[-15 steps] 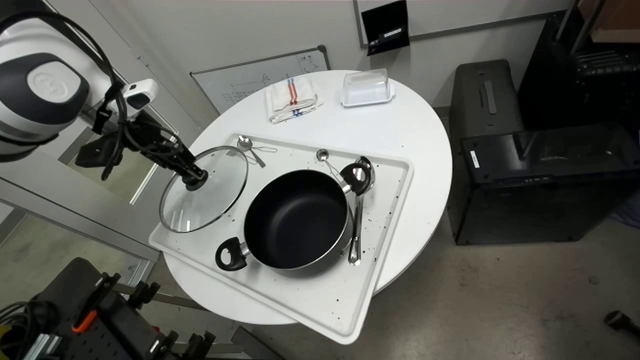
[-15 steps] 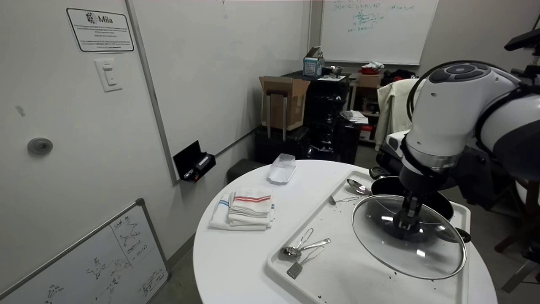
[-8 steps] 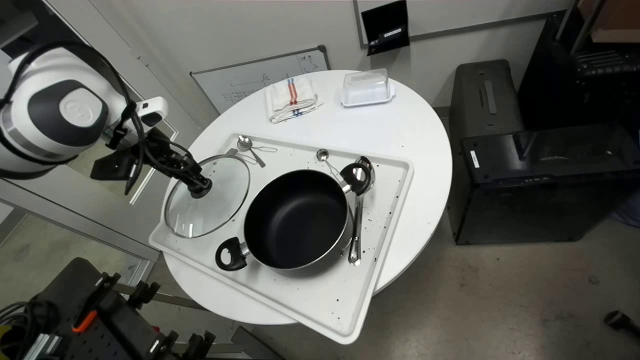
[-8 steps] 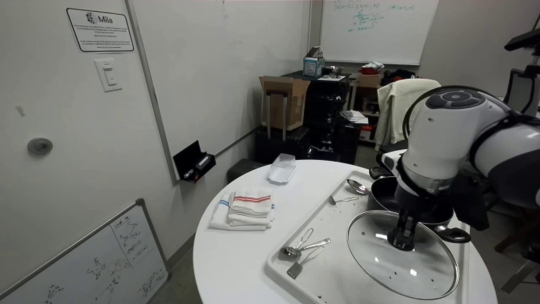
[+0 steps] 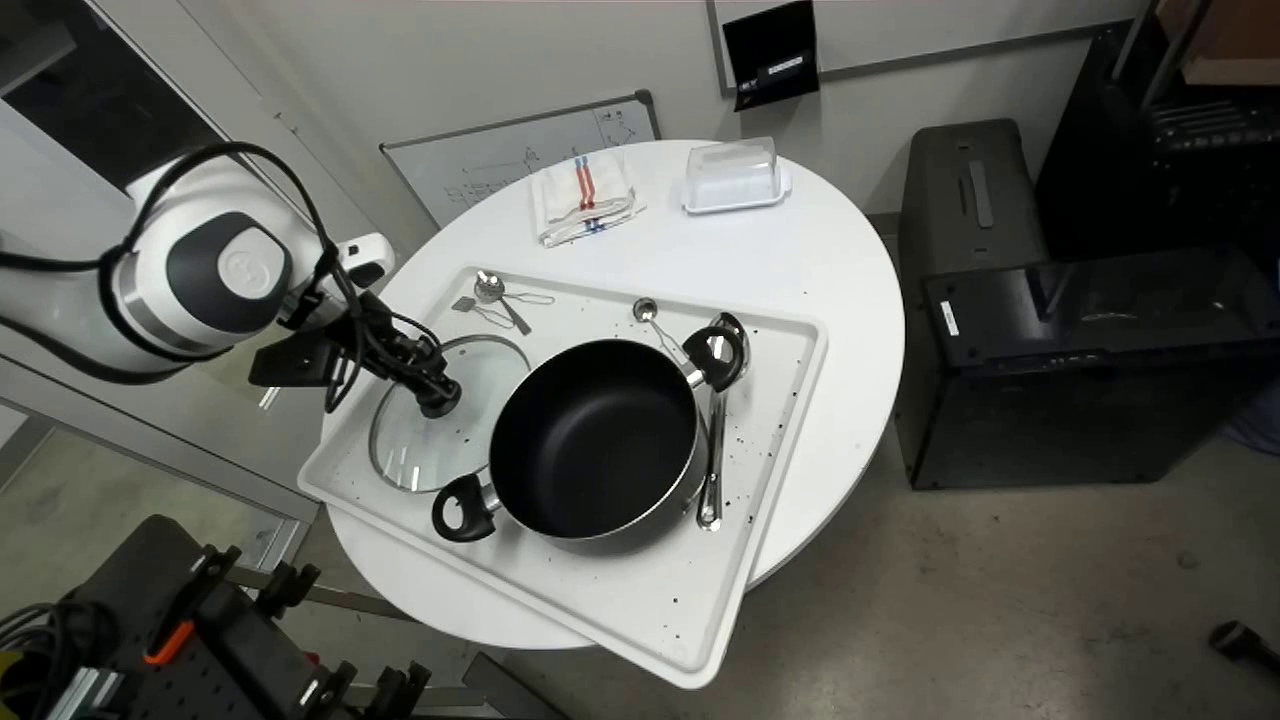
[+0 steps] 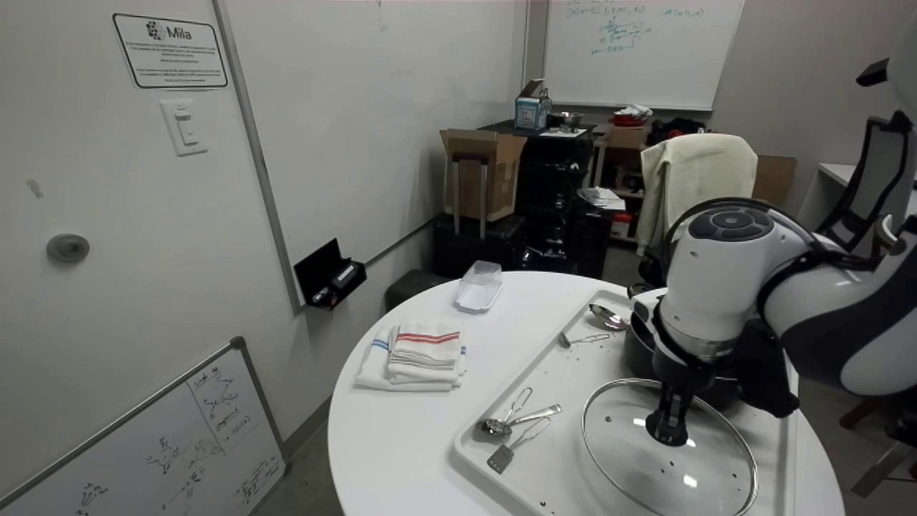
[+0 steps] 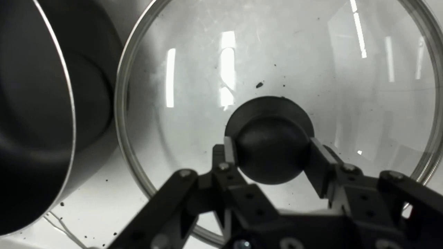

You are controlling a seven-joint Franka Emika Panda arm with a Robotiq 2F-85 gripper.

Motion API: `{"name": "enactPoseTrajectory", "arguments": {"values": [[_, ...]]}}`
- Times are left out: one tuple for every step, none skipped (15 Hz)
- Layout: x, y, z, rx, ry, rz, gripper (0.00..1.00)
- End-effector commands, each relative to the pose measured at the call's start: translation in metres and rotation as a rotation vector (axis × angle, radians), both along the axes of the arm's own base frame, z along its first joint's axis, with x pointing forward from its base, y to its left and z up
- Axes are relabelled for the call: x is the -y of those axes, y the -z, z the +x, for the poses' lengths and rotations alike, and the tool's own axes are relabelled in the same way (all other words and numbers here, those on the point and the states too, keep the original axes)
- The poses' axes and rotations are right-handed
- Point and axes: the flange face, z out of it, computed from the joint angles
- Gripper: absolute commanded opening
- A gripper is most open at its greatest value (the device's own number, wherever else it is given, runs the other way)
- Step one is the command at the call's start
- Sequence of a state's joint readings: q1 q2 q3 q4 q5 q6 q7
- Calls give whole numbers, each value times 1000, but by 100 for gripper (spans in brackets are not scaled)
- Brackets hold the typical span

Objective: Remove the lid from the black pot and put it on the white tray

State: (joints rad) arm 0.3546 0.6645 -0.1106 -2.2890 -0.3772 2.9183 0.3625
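Note:
The glass lid shows in both exterior views [image 5: 488, 385] [image 6: 691, 484] and in the wrist view [image 7: 193, 79]. My gripper [image 5: 440, 398] is shut on its dark centre knob, one finger on each side, as the wrist view [image 7: 273, 148] shows. The lid is low over the white tray [image 5: 630, 600], beside the black pot [image 5: 597, 440]. I cannot tell whether it touches the tray. In the wrist view its rim lies close to the pot's outer wall [image 7: 91, 100]. The pot is uncovered and its black inside shows. In an exterior view, the arm partly hides the pot [image 6: 640, 351].
Several small metal utensils [image 5: 490, 288] lie on the tray near the lid. A large metal spoon [image 5: 713, 460] lies on the pot's far side from the lid. Folded towels [image 5: 583, 195] and a clear-lidded white box [image 5: 735, 178] stand on the round white table [image 5: 840, 290].
My gripper has moved down with the lid still in it. In an exterior view the lid has shifted right, closer to the pot. The pot and tray look unmoved.

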Motion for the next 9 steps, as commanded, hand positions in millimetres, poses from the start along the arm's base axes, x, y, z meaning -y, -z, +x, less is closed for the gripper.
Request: {"name": "enactPoseTrajectory", "arguments": {"values": [[0,17,17,12,-25,4,25],[0,21,19,9,-24,5,25],[0,25,21,6,-25,5,25],[0,27,23,4,-25,6,25],[0,30,24,3,-23,7,25],[0,31,26,1,-23,9,25],[0,32,26,-1,-23,13,25],[0,32,26,-2,-24,14,25],[-1,32,26,-5,-24,16,43]]}}
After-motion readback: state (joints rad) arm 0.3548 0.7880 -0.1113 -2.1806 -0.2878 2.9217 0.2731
